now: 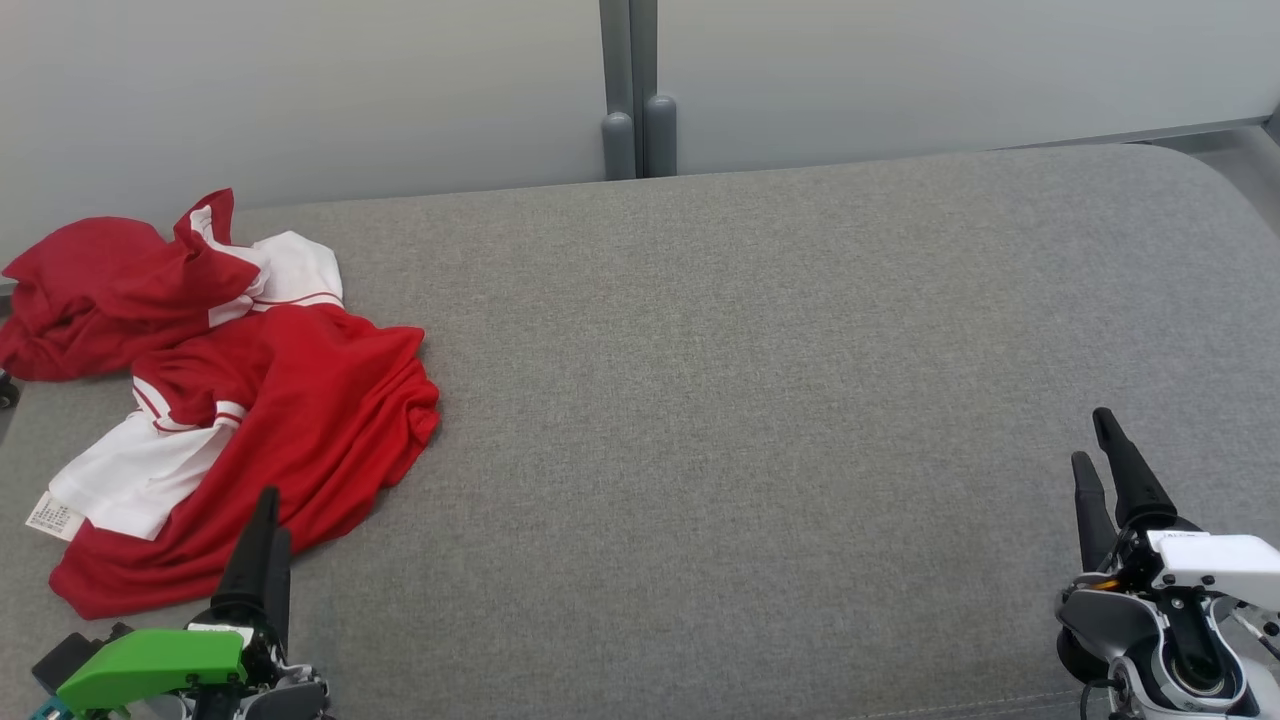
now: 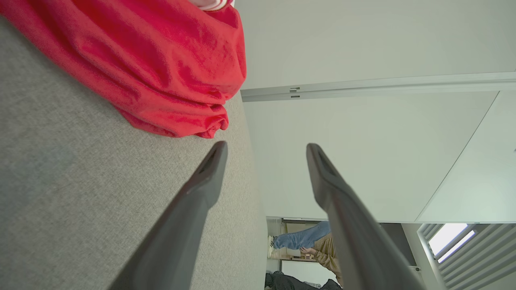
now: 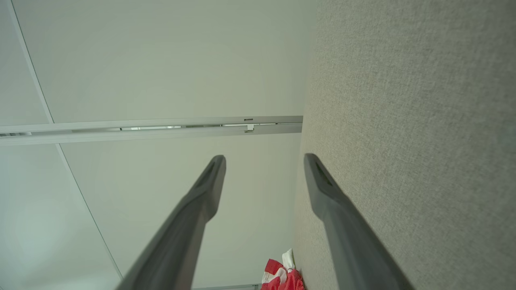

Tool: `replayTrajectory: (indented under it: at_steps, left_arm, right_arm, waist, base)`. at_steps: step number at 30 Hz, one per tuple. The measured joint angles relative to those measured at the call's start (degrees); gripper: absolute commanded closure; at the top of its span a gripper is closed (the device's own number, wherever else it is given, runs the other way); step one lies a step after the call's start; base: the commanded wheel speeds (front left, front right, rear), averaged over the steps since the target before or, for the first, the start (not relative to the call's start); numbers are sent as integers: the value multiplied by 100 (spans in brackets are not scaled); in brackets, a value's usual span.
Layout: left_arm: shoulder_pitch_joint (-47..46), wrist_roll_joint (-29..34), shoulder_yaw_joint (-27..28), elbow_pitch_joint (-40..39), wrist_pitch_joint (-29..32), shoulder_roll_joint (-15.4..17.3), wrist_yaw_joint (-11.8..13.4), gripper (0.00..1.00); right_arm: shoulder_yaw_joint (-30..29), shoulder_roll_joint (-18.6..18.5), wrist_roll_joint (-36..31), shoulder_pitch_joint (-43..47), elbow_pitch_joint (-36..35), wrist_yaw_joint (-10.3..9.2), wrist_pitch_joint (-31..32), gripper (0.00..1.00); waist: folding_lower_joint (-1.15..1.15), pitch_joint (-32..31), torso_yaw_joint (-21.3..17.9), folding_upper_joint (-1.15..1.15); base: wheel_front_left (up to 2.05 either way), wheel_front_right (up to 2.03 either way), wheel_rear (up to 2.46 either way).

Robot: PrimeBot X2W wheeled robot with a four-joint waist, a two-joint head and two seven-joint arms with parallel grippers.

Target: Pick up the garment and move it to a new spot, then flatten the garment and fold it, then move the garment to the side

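Left tool (image 1: 272, 515): its two long dark fingers are spread wide with nothing between them. In the wrist view (image 2: 267, 147) the tips sit just beside the nearest red fold and look short of touching it.
Right tool (image 1: 1090, 437): also spread wide and empty (image 3: 264, 157), low at the right end and well apart from the cloth.
Garment: a crumpled red jersey shirt with white panels and red piping (image 1: 290, 400) lies in a loose heap at the left end. Its far part is against the pale wall panel (image 1: 300, 90), and a small white care label (image 1: 52, 515) pokes out at the near left.
Surface: the grey fabric-covered bench (image 1: 750, 400) is bare across its middle and right, so that looks like the natural new spot.
Step in hand: the pick-up, judged as not yet begun.
Doing it well: advance the left tool onto the thick rolled red edge (image 2: 161, 60) and take a deep bite through several layers, not just a thin hem. Lift until the lowest cloth hangs free before carrying it toward the middle.
Second tool: probably best brought across early, so that a shoulder or sleeve can be caught and the heap opens instead of trailing.
Risk: a shallow pinch may slip, and dragging low may bunch the cloth further.
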Motion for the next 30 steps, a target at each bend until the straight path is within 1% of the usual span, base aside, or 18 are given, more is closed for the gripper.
replayTrajectory:
  at_steps: [5,6,13,14,16,21,30]
  left_arm:
    - [1,160,-118,-56,-116,32,0,0]
    - [1,160,-118,-56,-116,32,0,0]
    - [10,658,-244,-103,-354,164,-1,0]
    - [13,757,-274,-104,-358,176,-1,0]
    - [14,872,-328,-104,-410,218,0,0]
    - [15,1388,-456,-108,-515,374,7,0]
    - [15,2302,-725,-166,-709,572,182,0]
  right_arm:
    - [129,-118,-405,18,-73,0,-131,0]
    - [129,-118,-405,18,-73,0,-131,0]
    - [324,-377,-1202,20,-167,-12,-260,0]
    - [353,-405,-1336,20,-193,-59,-293,0]
    - [424,-438,-1600,20,-227,-63,-337,0]
    - [597,-542,-2203,20,-326,-212,-433,0]
    - [938,-670,-3156,20,-448,-407,-614,0]
  waist:
    - [0,2,-4,0]
    - [0,2,-4,0]
    - [0,6,-4,0]
    - [0,6,-3,0]
    - [0,6,-1,0]
    - [0,3,11,0]
    - [0,-2,32,0]
  base:
    - [0,0,0]
    - [0,0,0]
    - [0,0,0]
    - [0,0,0]
    - [0,0,0]
    - [0,0,0]
    - [0,0,0]
